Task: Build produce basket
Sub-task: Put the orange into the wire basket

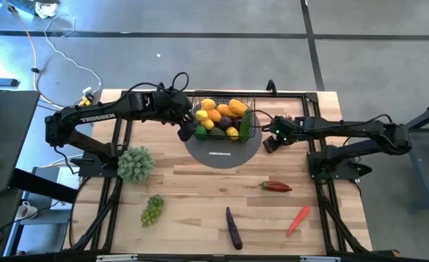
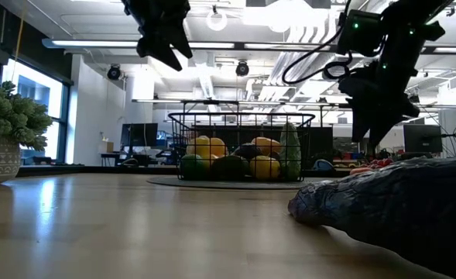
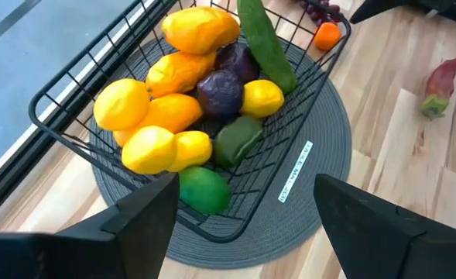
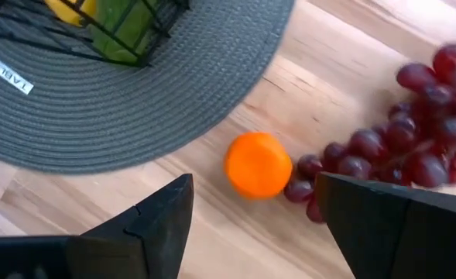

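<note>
The black wire basket (image 1: 225, 120) stands on a round grey mat (image 1: 221, 154) at the far middle of the table. It holds yellow lemons, orange pieces, a purple fruit (image 3: 221, 91), a cucumber (image 3: 268, 43) and green pieces. My left gripper (image 3: 247, 232) hangs open above the basket's left side (image 1: 189, 127), with nothing between its fingers. My right gripper (image 4: 251, 232) is open just right of the mat (image 1: 272, 140), above a small orange (image 4: 257, 164) and a bunch of purple grapes (image 4: 402, 143) that lie on the table.
A potted green plant (image 1: 135, 164) stands left of the mat. Nearer the front lie green grapes (image 1: 152, 209), an aubergine (image 1: 233, 227), a red pepper (image 1: 276, 187) and a thin orange-red vegetable (image 1: 298, 218). Bare wood shows between them.
</note>
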`<state>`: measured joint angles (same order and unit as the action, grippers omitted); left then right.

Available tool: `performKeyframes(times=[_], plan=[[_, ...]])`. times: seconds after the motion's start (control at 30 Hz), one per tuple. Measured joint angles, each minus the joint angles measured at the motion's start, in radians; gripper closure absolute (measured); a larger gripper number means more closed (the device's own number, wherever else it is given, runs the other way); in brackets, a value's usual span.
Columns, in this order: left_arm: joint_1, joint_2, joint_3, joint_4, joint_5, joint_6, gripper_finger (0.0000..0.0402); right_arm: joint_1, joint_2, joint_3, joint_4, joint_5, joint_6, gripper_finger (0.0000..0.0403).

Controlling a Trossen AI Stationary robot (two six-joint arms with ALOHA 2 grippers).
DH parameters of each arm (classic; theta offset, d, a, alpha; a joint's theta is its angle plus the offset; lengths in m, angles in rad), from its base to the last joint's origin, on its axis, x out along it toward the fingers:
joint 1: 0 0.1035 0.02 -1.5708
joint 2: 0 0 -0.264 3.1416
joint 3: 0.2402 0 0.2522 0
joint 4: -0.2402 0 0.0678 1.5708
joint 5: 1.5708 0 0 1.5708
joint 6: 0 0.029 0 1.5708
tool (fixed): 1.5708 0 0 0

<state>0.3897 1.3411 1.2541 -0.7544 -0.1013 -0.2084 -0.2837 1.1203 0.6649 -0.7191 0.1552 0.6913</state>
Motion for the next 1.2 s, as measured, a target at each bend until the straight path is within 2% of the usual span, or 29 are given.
performKeyframes(times=[0.37,0.77,1.03,1.2], plan=[[-0.003,0.0,0.0,-0.018,0.001,0.001,0.0115,0.0,0.024,-0.028,0.071,-0.001,-0.175,0.0151],[-0.013,-0.063,-0.128,0.015,-0.016,-0.051,0.0115,0.0,0.218,-0.028,0.096,-0.009,-0.176,0.0151],[-0.013,-0.065,-0.131,0.012,-0.019,-0.051,0.0115,0.0,0.315,-0.028,0.144,0.001,-0.176,0.0151],[-0.012,-0.065,-0.131,0.012,-0.019,-0.051,0.0115,0.0,0.331,-0.024,0.149,-0.001,-0.174,0.0161]])
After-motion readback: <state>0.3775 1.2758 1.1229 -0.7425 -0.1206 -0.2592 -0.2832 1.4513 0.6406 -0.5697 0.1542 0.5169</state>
